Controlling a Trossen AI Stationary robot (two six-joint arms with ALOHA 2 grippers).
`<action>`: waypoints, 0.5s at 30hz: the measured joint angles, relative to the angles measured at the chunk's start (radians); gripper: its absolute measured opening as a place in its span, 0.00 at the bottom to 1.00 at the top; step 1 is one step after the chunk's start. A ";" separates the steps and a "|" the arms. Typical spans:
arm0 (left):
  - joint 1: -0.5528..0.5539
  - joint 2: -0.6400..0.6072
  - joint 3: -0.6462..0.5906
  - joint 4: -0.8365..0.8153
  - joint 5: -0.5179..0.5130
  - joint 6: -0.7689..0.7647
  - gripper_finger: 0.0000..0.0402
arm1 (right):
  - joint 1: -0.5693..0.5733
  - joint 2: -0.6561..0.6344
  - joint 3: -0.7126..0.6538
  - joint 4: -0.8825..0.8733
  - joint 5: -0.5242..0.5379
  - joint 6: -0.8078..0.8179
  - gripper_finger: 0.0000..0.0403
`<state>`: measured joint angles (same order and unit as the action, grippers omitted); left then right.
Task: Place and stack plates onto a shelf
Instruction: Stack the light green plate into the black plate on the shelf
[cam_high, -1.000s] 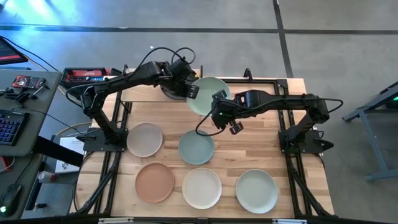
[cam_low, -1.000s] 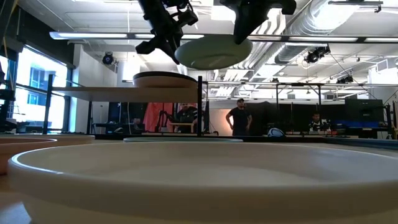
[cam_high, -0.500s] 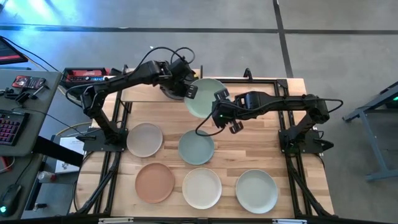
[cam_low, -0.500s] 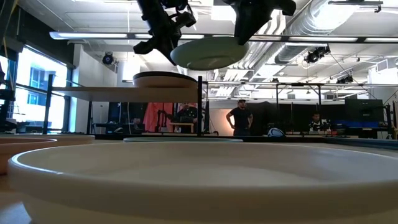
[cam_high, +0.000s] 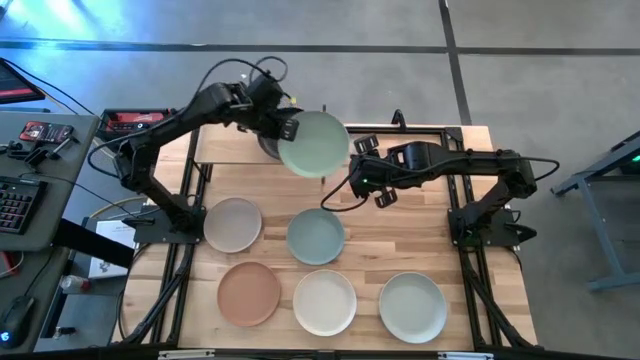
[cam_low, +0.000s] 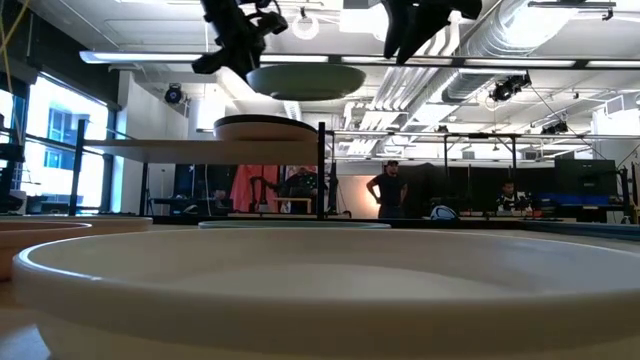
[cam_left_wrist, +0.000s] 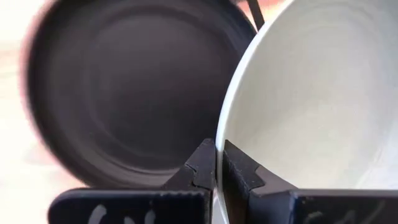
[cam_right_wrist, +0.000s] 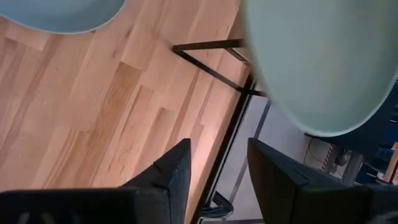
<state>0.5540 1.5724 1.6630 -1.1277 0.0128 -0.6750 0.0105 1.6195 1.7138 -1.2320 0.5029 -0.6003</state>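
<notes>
No readable writing anywhere. Table (cam_high: 410, 255) carries five loose plates. Shelf (cam_high: 225, 150) at the back has a black plate (cam_left_wrist: 124, 93) on it. Left gripper (cam_high: 287, 130), arm reaching across, clamped on green plate (cam_high: 313, 144) rim above the shelf's right end. Right gripper (cam_high: 360, 150) beside it, fingers apart, empty.
</notes>
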 joint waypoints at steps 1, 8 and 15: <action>0.018 -0.009 0.000 -0.009 0.000 0.001 0.01 | 0.000 -0.003 0.000 0.000 -0.002 0.000 0.35; 0.137 -0.051 0.000 -0.059 0.000 0.015 0.01 | 0.000 -0.015 0.000 -0.005 -0.006 0.039 0.35; 0.240 -0.050 0.001 -0.132 0.001 0.030 0.01 | 0.000 -0.017 0.000 -0.022 -0.014 0.051 0.35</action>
<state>0.7938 1.5226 1.6638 -1.2596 0.0135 -0.6449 0.0109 1.6024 1.7138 -1.2538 0.4888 -0.5493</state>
